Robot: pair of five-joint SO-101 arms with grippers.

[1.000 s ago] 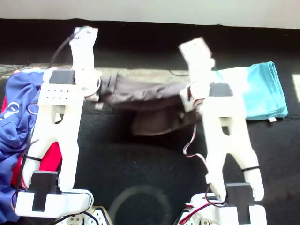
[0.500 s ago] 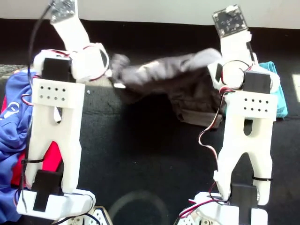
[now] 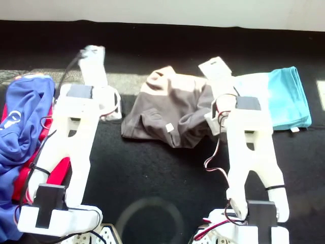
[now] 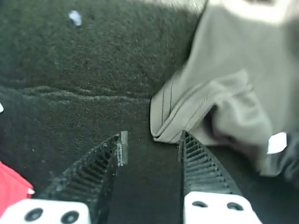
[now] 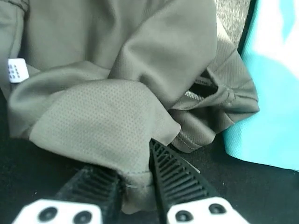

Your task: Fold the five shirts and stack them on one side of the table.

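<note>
Red shirt (image 3: 57, 172) mostly under blue shirt (image 3: 23, 117)

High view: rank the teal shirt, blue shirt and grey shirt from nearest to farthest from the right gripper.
1. Grey shirt, mid-table, at the right gripper.
2. Teal shirt, close by on the table's right side.
3. Blue shirt, far across at the left edge.
</note>
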